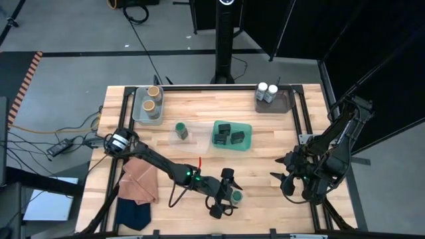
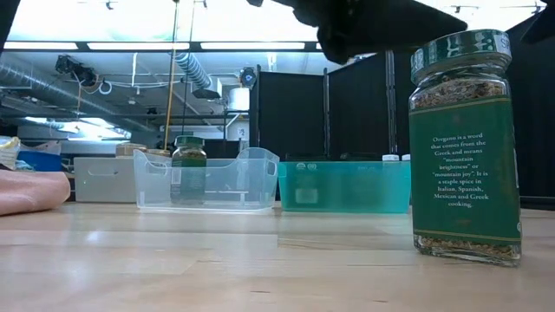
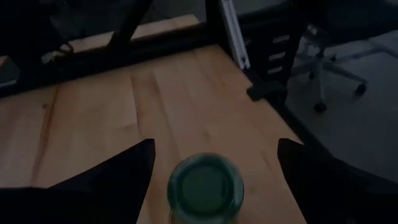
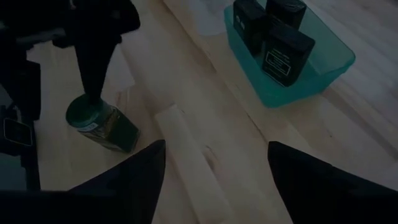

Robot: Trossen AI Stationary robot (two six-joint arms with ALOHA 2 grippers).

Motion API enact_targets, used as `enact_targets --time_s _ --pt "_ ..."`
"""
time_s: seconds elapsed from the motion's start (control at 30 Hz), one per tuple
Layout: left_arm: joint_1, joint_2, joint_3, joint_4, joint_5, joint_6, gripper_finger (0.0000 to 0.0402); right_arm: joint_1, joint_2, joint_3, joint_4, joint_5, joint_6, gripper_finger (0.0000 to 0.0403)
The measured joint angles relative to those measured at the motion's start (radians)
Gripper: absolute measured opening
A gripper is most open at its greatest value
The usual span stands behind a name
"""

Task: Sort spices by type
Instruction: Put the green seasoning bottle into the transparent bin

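Observation:
A green-lidded jar of dried herbs (image 1: 234,196) stands upright on its base near the table's near edge. It is large in the low view (image 2: 465,147). My left gripper (image 1: 226,194) is above it and open, one finger on each side of the lid (image 3: 204,185), and it does not touch the jar. My right gripper (image 1: 282,182) waits open to the right and faces that jar (image 4: 99,123). A second green-lidded jar (image 1: 181,129) stands in the clear tray. Tan-lidded jars (image 1: 152,97), white-lidded jars (image 1: 267,89) and dark tins (image 1: 230,135) sit in other trays.
A grey tray (image 1: 137,109) holds the tan-lidded jars. There is a clear tray (image 1: 192,138), a teal tray (image 1: 247,141) and a far-right grey tray (image 1: 284,105). Orange cloth (image 1: 139,180) and navy cloth (image 1: 133,214) lie at the near left. Bare wood lies between the two grippers.

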Motion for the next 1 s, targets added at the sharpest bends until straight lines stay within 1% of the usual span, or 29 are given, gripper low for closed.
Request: enact_targets --time_s 0.07,0.2,0.4,0.6,0.87,1.0 --pt "0.009 0.016 0.001 0.041 0.018 -0.005 0.0344 0.0 0.0 0.0 0.004 0.001 0.001 0.0289" --pt "0.021 0.036 0.001 0.062 0.048 -0.026 0.0344 0.0 0.0 0.0 0.009 0.0 0.002 0.0289" --pt "0.032 0.044 0.002 0.054 0.078 -0.026 0.0344 0.0 0.0 0.0 0.012 0.001 0.001 0.029" --pt "0.033 0.047 0.002 0.047 0.076 -0.019 0.0344 0.0 0.0 0.0 0.012 0.001 0.001 0.0285" --pt "0.032 0.077 0.002 0.083 0.074 -0.026 0.0344 0.0 0.0 0.0 0.016 0.001 0.001 0.0284" --pt "0.032 0.078 0.002 0.082 0.048 -0.025 0.0334 0.0 0.0 0.0 0.018 0.001 0.001 0.0283"
